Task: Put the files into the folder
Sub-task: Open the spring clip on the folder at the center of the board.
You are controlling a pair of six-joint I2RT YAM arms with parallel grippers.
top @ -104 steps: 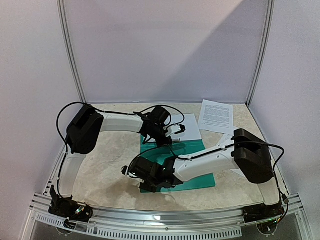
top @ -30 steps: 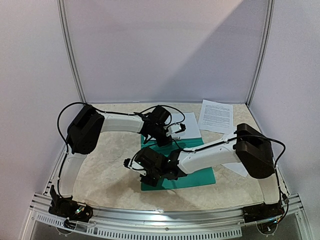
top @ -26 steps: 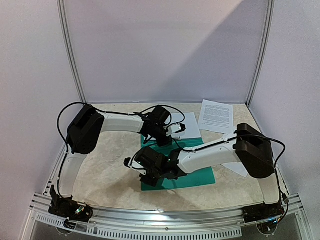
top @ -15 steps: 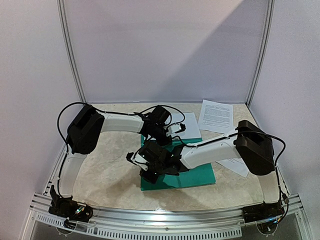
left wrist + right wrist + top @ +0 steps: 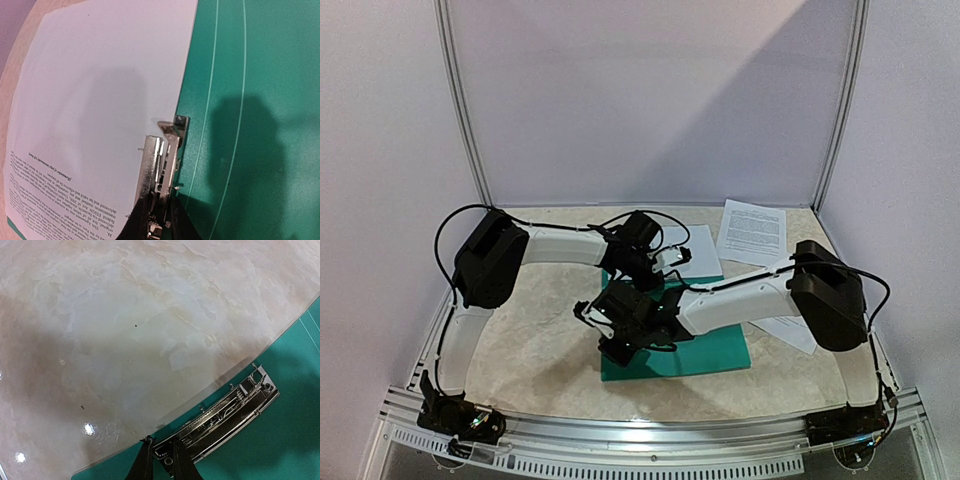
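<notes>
The job is barely under way. The green folder [image 5: 720, 352] lies open on the table [image 5: 125, 315] between the two arms. Only the first sheet [image 5: 100, 90] rests on it, and as far as the left wrist view shows, its long edge runs under the metal clip [image 5: 161, 165]. The left gripper [image 5: 157, 222] has its fingers pinched tight on the near end of that clip. The right gripper [image 5: 160, 460] looks likewise clamped on the end of a metal clip at the folder's edge, next to bare table. I cannot tell whether it is the same clip. Two more sheets lie loose on the table. The far sheet [image 5: 752, 232] is well apart at the back right, and the near sheet [image 5: 798, 335] pokes out from under the right arm. By my reading, the first sheet's edge is already under the clip, and the other two need fetching, so most of the work is left.
</notes>
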